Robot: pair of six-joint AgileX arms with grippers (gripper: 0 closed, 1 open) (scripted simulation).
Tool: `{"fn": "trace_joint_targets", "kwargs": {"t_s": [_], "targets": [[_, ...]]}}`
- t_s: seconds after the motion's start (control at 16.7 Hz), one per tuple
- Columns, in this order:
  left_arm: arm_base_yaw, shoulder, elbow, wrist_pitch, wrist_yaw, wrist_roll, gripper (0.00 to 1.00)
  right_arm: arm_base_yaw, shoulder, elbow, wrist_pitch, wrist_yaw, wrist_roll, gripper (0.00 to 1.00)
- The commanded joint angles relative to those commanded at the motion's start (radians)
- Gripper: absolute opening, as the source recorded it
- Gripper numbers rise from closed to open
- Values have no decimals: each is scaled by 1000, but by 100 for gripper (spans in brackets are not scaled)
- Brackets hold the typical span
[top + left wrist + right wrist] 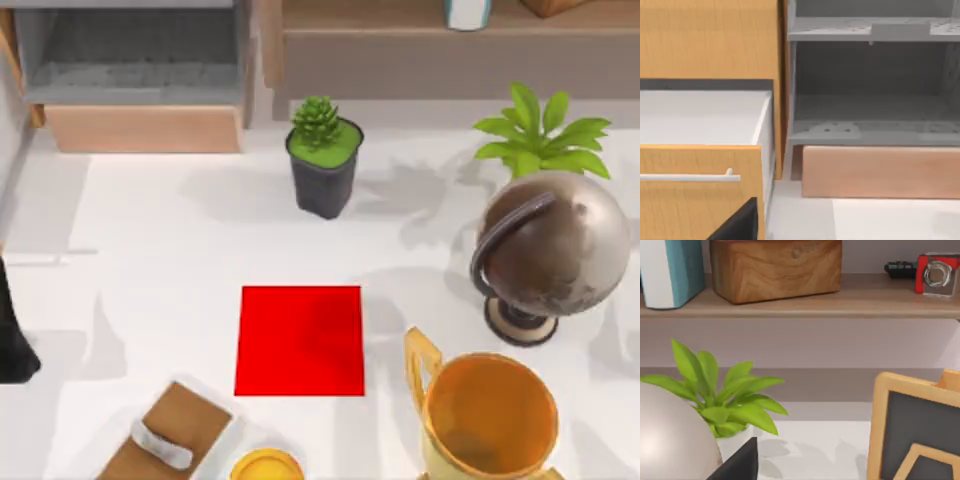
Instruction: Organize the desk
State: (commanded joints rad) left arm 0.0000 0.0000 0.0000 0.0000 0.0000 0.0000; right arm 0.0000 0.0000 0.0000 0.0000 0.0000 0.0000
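White counter spreads right of the left gripper (fingers' state unclear) — red mat at its middle.

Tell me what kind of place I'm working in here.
Probably a home-office or study desk in a rendered scene: a white desk carrying a globe, a gold trophy cup and a potted succulent, with a wooden shelf behind and an open drawer.
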Motion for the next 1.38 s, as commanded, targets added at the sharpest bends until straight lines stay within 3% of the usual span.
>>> {"fn": "trace_joint_targets", "kwargs": {"t_s": [0.3, 0.54, 1.38], "targets": [[9, 59, 59, -38, 1, 5, 100, 0, 0, 0, 0, 0, 0, 100], [39, 286, 283, -171, 3, 23, 100, 0, 0, 0, 0, 0, 0, 100], [249, 1804, 1688, -920, 11, 131, 100, 0, 0, 0, 0, 0, 0, 100]]}}
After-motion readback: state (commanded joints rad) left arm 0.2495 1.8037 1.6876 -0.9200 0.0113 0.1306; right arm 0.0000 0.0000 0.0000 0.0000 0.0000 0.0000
